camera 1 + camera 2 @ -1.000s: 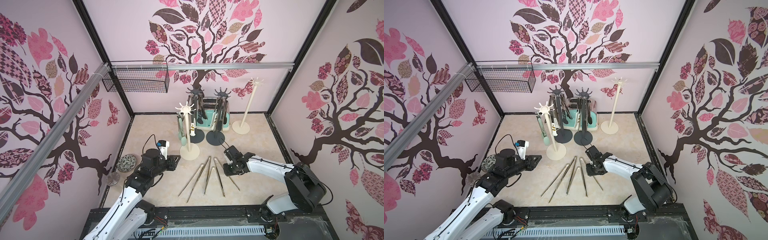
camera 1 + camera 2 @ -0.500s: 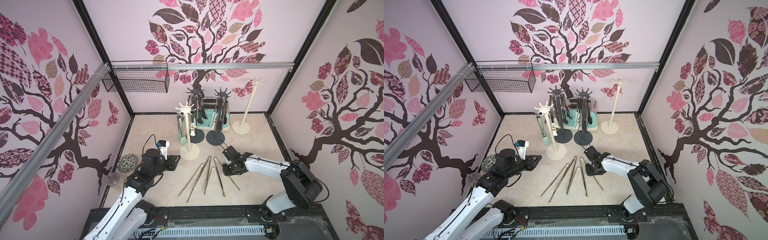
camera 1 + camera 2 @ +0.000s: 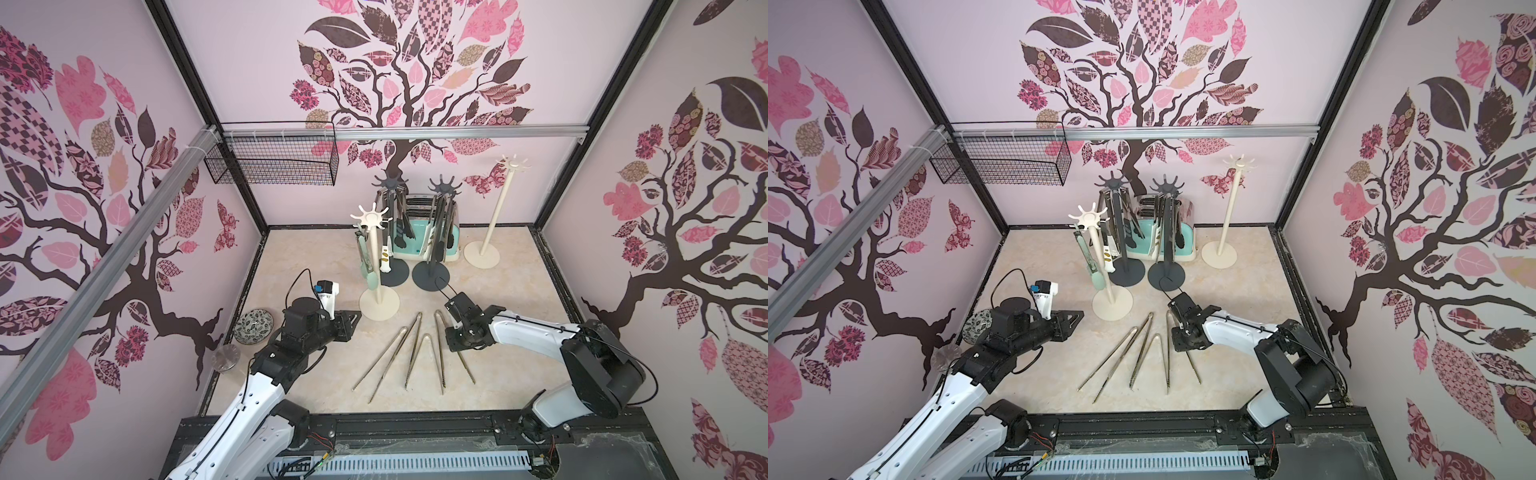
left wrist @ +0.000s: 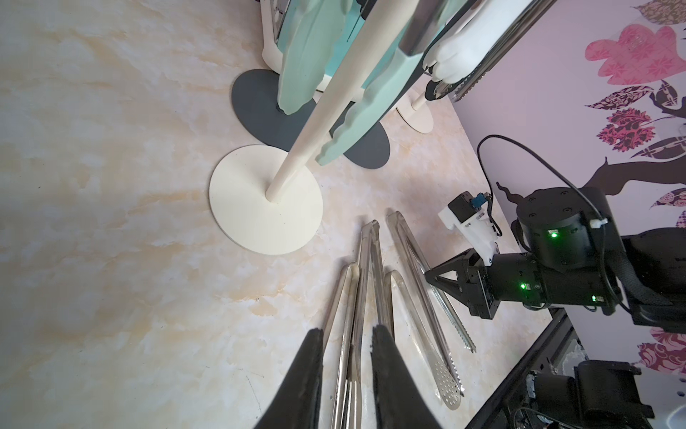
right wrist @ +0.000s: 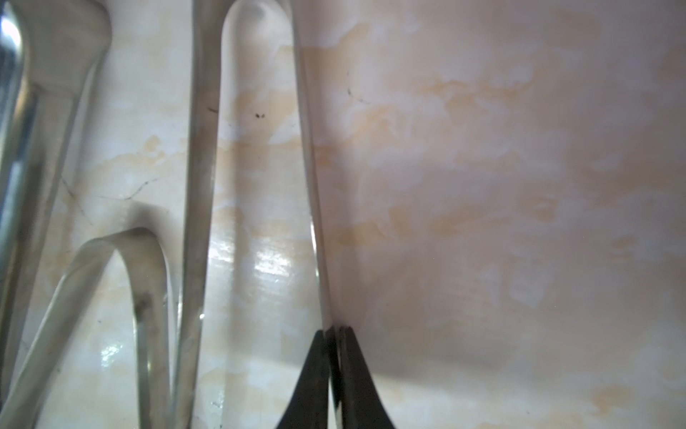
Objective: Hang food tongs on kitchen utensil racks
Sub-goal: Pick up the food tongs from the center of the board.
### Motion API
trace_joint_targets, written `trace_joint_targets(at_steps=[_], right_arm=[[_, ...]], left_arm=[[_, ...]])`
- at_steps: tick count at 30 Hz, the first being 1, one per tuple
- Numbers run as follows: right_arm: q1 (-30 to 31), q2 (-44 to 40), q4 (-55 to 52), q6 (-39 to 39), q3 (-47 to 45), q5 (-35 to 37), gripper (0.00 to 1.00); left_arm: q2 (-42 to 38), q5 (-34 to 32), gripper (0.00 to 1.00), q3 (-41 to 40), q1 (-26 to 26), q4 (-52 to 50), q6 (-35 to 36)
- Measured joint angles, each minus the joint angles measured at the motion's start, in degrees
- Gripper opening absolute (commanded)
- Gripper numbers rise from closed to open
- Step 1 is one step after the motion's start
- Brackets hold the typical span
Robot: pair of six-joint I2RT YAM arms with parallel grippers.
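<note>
Four bare steel food tongs (image 3: 419, 353) (image 3: 1148, 353) lie fanned on the marble table. My right gripper (image 3: 451, 340) (image 3: 1177, 338) (image 5: 333, 328) points down at the rightmost tongs (image 5: 310, 167) and is shut on one thin arm of it. That tongs still rests on the table. My left gripper (image 3: 353, 322) (image 3: 1077, 320) (image 4: 347, 330) hovers left of the tongs, open, holding nothing. A cream utensil rack (image 3: 376, 270) (image 4: 267, 200) stands just behind the tongs with mint and cream tongs hanging. Two dark grey racks (image 3: 392, 183) (image 3: 444, 185) carry several tongs. A bare cream rack (image 3: 496, 212) stands at the back right.
A mint box (image 3: 415, 245) sits behind the dark racks. A black wire basket (image 3: 272, 160) hangs on the back rail. A patterned dish (image 3: 253, 326) and a clear glass piece (image 3: 226, 357) lie by the left wall.
My right gripper has shifted slightly left and closed onto one arm of the rightmost tongs. The left arm has not moved.
</note>
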Motion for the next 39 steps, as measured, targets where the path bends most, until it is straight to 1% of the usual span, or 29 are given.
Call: trace_joint_targets(at_steps=[5, 13, 18, 25, 31, 35, 39], right_arm=[[0.0, -1.1, 0.7, -0.2, -1.1, 1.0, 0.0], [0.0, -3.0, -0.2, -0.2, -2.3, 2.4, 0.0], [0.0, -6.0, -1.4, -0.3, -2.4, 3.8, 0.0], [0.0, -13.7, -2.7, -1.4, -2.4, 5.8, 0.0], [0.0, -24.1, -2.3, -4.2, -2.4, 5.9, 0.0], [0.0, -29.9, -0.7, -8.0, -2.3, 4.1, 0.0], [0.0, -33.2, 0.9, -11.7, -1.7, 1.6, 0.0]], left_arm=[[0.0, 0.2, 0.26, 0.0, 0.0, 0.0, -0.2], [-0.2, 1.2, 0.26, 0.0, 0.0, 0.2, -0.2], [-0.7, 1.6, 0.26, -0.2, 0.0, 0.5, -0.2], [-1.4, 1.7, 0.26, -1.1, 0.0, 1.6, -0.4], [-1.4, 2.1, 0.26, -1.6, 0.0, 2.3, -0.4], [-1.2, 2.4, 0.26, -2.0, 0.0, 3.1, -0.5], [-1.2, 2.5, 0.26, -2.6, 0.0, 3.8, -0.6]])
